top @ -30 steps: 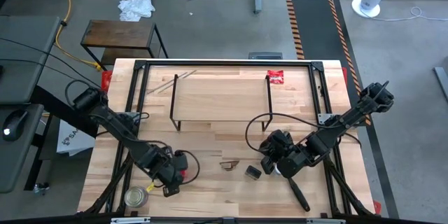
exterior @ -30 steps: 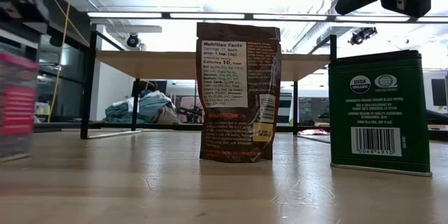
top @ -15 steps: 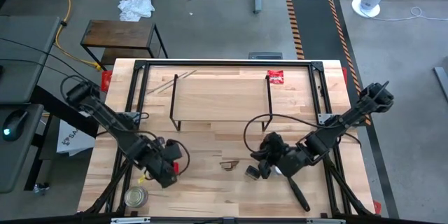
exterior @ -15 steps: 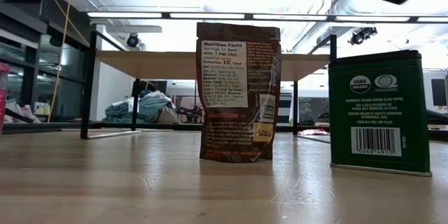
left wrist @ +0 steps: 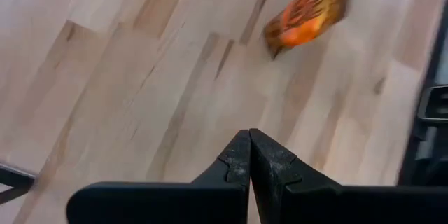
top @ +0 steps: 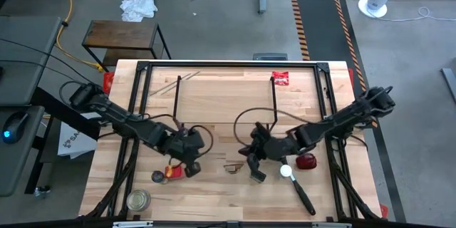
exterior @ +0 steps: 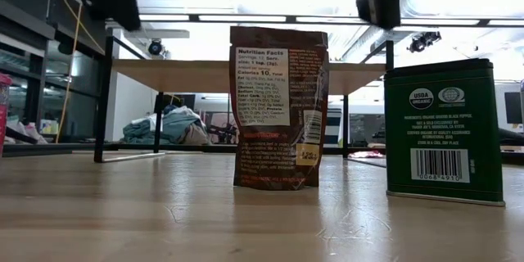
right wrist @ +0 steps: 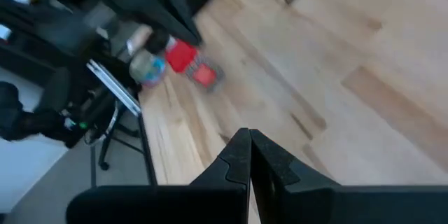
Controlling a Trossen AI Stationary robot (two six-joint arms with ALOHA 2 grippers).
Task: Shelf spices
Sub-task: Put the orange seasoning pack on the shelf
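Both grippers hover shut over the table's middle, touching nothing. My left gripper [top: 191, 148] is left of centre; my right gripper [top: 251, 155] is right of centre. Between them a brown pouch [top: 231, 167] stands upright on its base, with a dark green tin [exterior: 444, 131] to its right. A black-handled tool with a round white head lies right of the tin. A red tin [top: 173, 171] and a small dark-lidded jar [top: 157, 177] stand near the front left, below my left gripper in the high view. The shelf [top: 224, 98] stands on wire legs at the table's far middle, its top bare.
A wide glass jar with a metal lid [top: 137, 199] stands at the front left corner. A red round item [top: 306, 162] and the black-handled tool [top: 303, 198] lie at the front right. A flat red packet [top: 280, 78] lies by the shelf's far right corner.
My left gripper has risen and gone toward the far edge and the table's middle, away from the red tin. My right gripper has gone toward the table's left, uncovering the tool's white head and the red round item. Both have stayed shut.
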